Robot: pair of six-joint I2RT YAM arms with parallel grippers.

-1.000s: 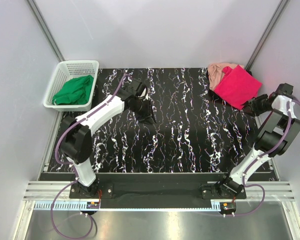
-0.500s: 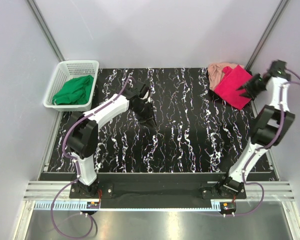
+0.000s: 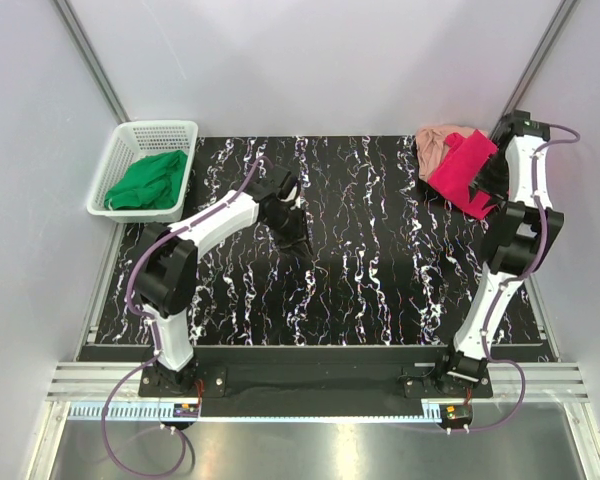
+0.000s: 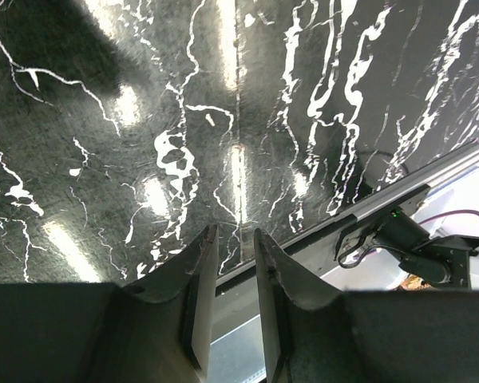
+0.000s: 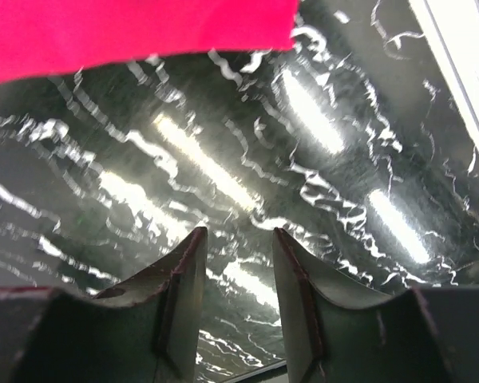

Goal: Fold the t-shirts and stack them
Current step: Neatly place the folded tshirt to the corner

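Stacking underway: crimson shirt (image 3: 462,172) folded atop salmon shirt (image 3: 438,145), far right corner of table (image 3: 380,250); black shirt unseen. Jaws of right gripper (image 5: 235,235) apart, empty; left gripper (image 4: 234,233) likewise, narrower.

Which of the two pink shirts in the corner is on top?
The bright crimson shirt: it lies over the pale salmon shirt, which shows only at its far-left edge.

Left arm (image 3: 205,225) stretched forward, left gripper (image 4: 235,231) narrowly parted (empty); right arm (image 3: 510,240) reared up, right gripper (image 5: 239,231) parted wider.
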